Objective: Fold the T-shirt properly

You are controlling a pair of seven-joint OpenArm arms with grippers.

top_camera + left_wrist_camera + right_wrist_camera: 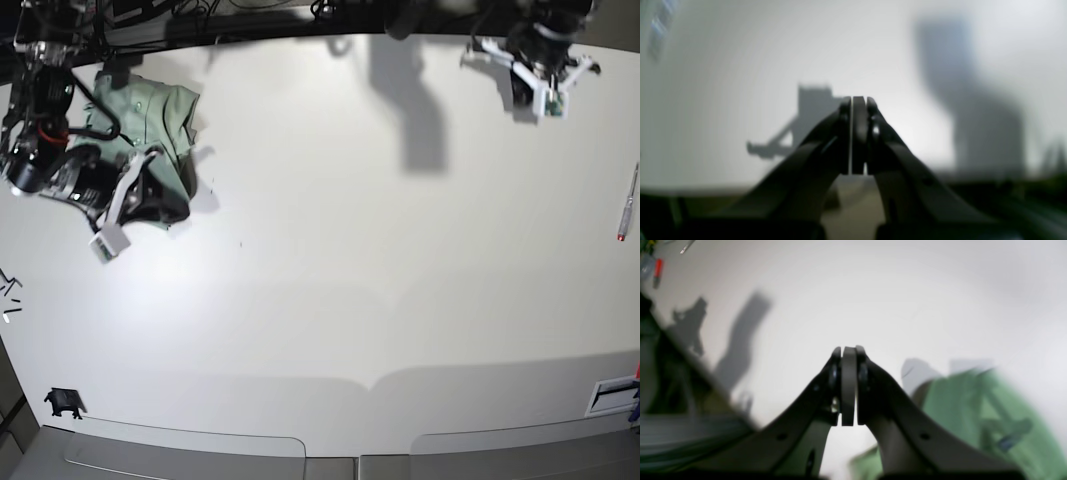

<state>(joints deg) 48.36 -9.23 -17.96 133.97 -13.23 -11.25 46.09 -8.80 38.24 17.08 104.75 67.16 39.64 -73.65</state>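
**T-SHIRT FOLD: PRE-GRASP STAGE, GARMENT BUNCHED AT TABLE CORNER**

Item: T-shirt, pale green, lying crumpled in a heap at the far left corner of the white table in the base view. Not spread flat; no sleeve, collar or hem laid out in any clear order. Partly hidden behind the arm above it.

Right gripper: jaws pressed together, nothing between them. Positioned just beside the heap, apparently above the cloth's near edge; green fabric blurred at lower right in its wrist view. Contact with the cloth not determinable.

Left gripper: jaws closed, holding nothing. Parked at the far right corner of the table, well apart from the garment; only bare tabletop and shadows in its wrist view.

Step in hand, as judged: opening stage, no fold made, garment not yet flattened.

Next move, as judged: jaws to be opened on the right side, an edge or corner of the heap pinched, cloth drawn toward the table centre; left arm needed across the table for a second hold, then spreading.

Other: slim pen-like object with red tip near the right table edge.

Writing, brands, labels: none legible; no neck label discernible in any view.
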